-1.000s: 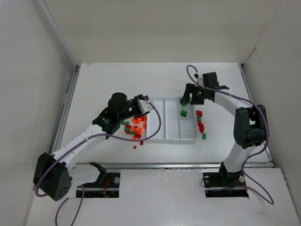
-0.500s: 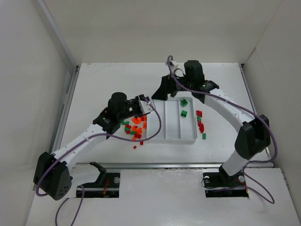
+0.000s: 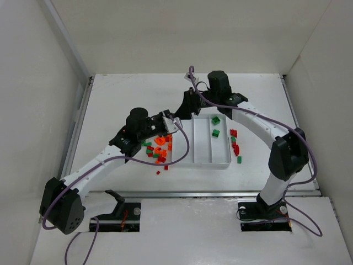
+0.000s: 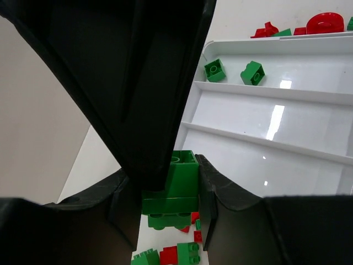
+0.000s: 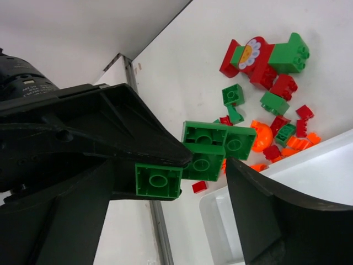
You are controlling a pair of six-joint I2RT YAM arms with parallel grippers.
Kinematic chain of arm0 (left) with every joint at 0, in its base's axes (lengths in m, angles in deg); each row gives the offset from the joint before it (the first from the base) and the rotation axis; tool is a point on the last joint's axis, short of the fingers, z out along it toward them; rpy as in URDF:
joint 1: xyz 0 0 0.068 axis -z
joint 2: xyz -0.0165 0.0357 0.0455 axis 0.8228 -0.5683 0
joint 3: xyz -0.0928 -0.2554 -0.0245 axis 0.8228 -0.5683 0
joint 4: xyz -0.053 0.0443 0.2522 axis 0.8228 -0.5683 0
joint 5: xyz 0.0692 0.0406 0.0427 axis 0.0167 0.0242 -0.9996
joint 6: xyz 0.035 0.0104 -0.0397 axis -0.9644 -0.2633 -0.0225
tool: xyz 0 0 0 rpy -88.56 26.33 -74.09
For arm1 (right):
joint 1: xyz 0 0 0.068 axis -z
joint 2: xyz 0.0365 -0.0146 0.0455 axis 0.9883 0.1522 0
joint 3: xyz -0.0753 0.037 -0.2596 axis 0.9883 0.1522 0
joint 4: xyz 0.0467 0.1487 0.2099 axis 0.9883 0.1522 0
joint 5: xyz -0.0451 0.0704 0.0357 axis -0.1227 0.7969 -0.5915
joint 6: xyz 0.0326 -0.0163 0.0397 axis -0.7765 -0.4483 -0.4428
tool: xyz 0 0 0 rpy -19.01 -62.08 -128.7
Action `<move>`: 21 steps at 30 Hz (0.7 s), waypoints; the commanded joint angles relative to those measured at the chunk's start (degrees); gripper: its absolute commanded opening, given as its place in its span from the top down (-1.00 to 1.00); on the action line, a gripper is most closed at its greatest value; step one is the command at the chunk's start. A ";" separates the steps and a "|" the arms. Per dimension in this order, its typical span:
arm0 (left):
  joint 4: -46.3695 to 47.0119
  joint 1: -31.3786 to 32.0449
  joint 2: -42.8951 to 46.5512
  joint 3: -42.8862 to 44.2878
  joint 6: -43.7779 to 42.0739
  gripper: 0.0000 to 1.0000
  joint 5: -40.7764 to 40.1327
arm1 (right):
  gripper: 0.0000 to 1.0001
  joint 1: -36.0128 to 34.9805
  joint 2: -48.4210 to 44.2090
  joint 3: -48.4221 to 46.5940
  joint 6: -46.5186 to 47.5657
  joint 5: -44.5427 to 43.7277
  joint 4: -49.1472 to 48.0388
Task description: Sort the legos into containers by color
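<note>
My left gripper is shut on a stack of green legos just left of the white tray, above the pile of red, green and orange legos. My right gripper is open and reaches across the tray, so its fingers straddle the left gripper's tip. In the right wrist view my right gripper is spread wide around a green lego at the left gripper's tip. In the left wrist view my left gripper shows a black finger of the right gripper pressing down beside the stack. Two green legos lie in the tray's right compartment.
Several red legos and two green ones lie on the table right of the tray. A red and green flower piece lies beyond the pile. White walls enclose the table on three sides.
My right arm has swung left from over the tray's right compartment to the left gripper, leaving a green lego in that compartment. My left gripper has hardly moved.
</note>
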 commanded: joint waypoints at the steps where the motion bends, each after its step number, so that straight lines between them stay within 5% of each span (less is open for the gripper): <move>1: 3.54 -0.12 0.52 2.14 0.23 1.00 0.88 | -0.67 -1.16 0.12 -1.61 0.10 4.01 -2.28; 10: 5.82 0.41 0.52 2.14 0.93 1.00 -0.96 | -0.09 -2.21 2.32 -2.13 0.10 6.66 -2.28; 15: 5.12 0.41 0.52 1.61 0.93 1.00 -1.49 | 0.74 -2.21 2.32 -1.61 -0.43 7.19 -2.28; 17: 4.41 0.41 0.52 1.61 0.93 0.73 -0.88 | 0.90 -2.21 2.32 -1.61 -0.43 6.66 -2.28; 18: 3.54 0.41 0.52 1.61 0.93 0.32 -0.35 | 0.96 -2.21 1.80 -1.61 -0.43 6.66 -2.28; 21: 0.91 0.41 1.14 1.61 0.93 -0.35 0.17 | 1.00 -2.21 1.79 -1.61 -0.43 6.04 -2.28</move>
